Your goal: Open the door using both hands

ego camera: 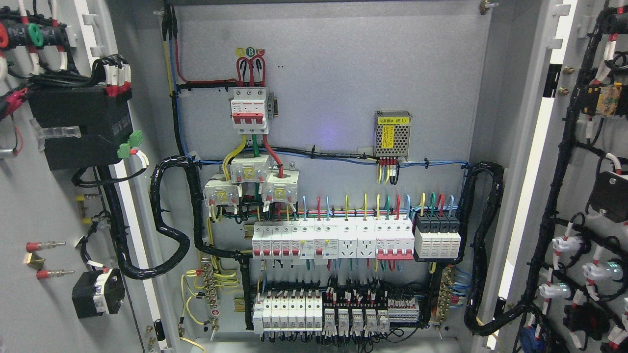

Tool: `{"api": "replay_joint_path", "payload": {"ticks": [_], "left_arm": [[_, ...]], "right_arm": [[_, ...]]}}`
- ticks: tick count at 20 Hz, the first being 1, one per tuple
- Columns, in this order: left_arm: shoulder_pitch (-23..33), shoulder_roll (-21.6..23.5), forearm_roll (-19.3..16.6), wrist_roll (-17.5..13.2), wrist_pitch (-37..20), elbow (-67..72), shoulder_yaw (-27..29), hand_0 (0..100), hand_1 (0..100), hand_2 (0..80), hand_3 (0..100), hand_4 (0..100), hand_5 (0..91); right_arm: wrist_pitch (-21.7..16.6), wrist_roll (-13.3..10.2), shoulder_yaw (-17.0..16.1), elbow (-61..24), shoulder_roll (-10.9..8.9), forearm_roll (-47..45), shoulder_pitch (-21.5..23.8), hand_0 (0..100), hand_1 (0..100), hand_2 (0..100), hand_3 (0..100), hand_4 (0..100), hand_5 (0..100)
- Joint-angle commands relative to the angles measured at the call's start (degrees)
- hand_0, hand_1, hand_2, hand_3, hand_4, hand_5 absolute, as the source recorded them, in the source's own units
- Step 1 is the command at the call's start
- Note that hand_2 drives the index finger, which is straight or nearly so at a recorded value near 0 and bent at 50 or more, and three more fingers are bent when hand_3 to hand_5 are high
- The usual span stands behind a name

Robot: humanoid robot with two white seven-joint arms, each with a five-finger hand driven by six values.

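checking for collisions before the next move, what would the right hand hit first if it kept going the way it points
Neither hand shows in the head view, so its heading cannot be judged. Both cabinet doors, left door and right door, stand swung open; straight ahead of the camera lies the breaker row on the back panel.

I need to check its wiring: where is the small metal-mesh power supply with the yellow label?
In the head view, the power supply sits right of centre on the back panel, above the breaker row.

No arm or robot hand in view.
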Motion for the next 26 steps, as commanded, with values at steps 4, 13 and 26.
{"api": "replay_joint_path", "payload": {"ticks": [4,13,26], "left_arm": [[-2.4,1.0,5.8,0.8,-0.1,-10.7,2.9,0,0,0.0,0,3,0.0],[-4.7,1.1,6.2,0.8,-3.8,-16.2,4.6,0,0,0.0,0,3,0.0],[-12.1,4.3,8.0,0.9,-16.0,-16.8,9.0,0,0,0.0,0,3,0.0]], "right_arm": [[-2.5,-0.1,-8.2,-4.7,-4.60,-0.1,1.5,0,0,0,0,0,0],[-2.7,-0.1,-12.1,-8.3,-4.86,-0.1,1.6,0,0,0,0,0,0],[-5.5,-0.1,-18.1,-8.8,-5.74,-0.9,6.4,0,0,0,0,0,0]]}}
